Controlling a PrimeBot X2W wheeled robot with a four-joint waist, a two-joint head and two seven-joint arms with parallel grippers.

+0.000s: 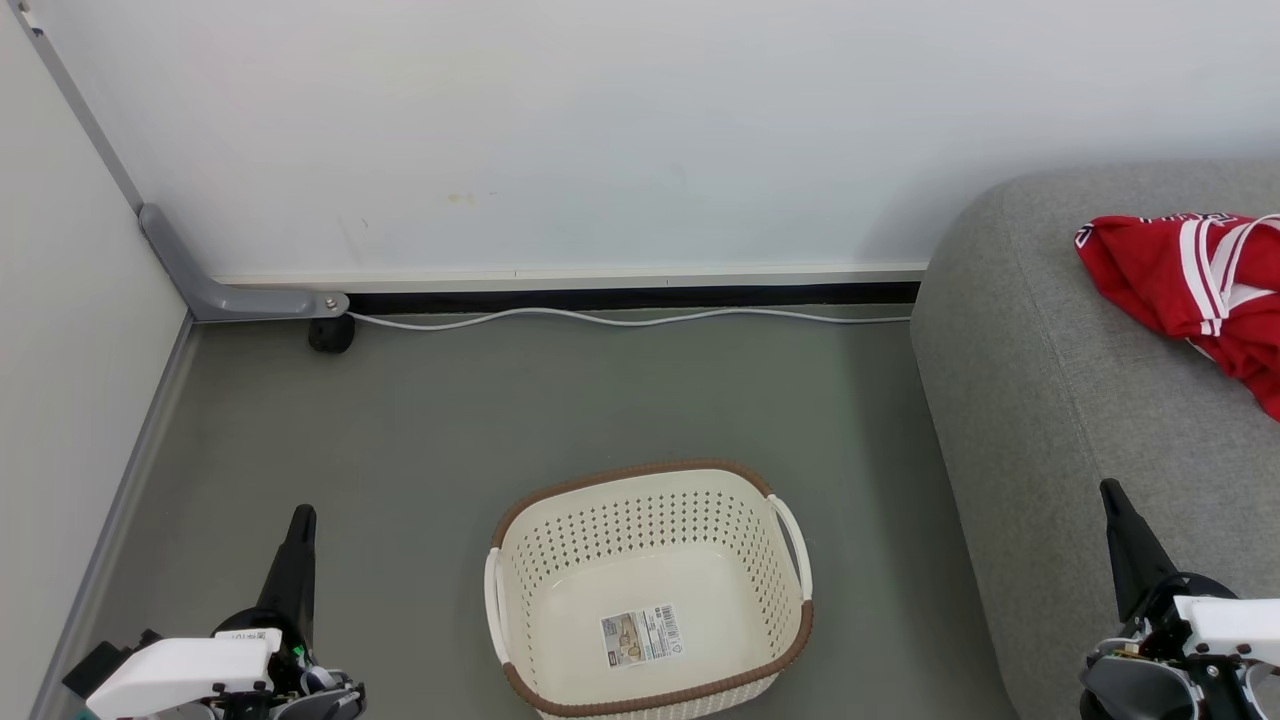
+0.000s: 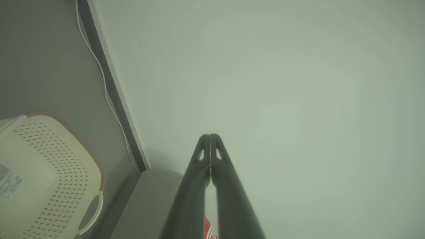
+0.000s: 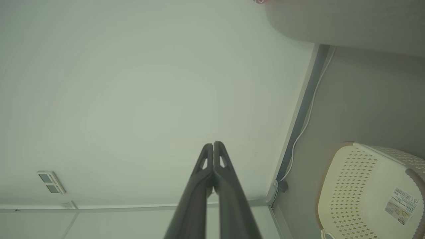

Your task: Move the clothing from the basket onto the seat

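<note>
Clothing (image 1: 1185, 275) lies on the seat (image 1: 1050, 420), in from its rounded edge; basket (image 1: 630, 472) holds none. We judge it soft, light, floppy: pinch a bunched fold. Left claw (image 1: 300, 515) and right claw (image 1: 1108, 490) clenched, empty.

White wall (image 1: 600, 130) w/ black skirting (image 1: 640, 297), grey floor (image 1: 400, 420), white cable (image 1: 620, 318) along wall base.

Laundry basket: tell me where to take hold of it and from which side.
Probably the white handle at the right of the laundry basket, from above: the basket stands upright and the handle loops off the rim, leaving a finger gap.
</note>
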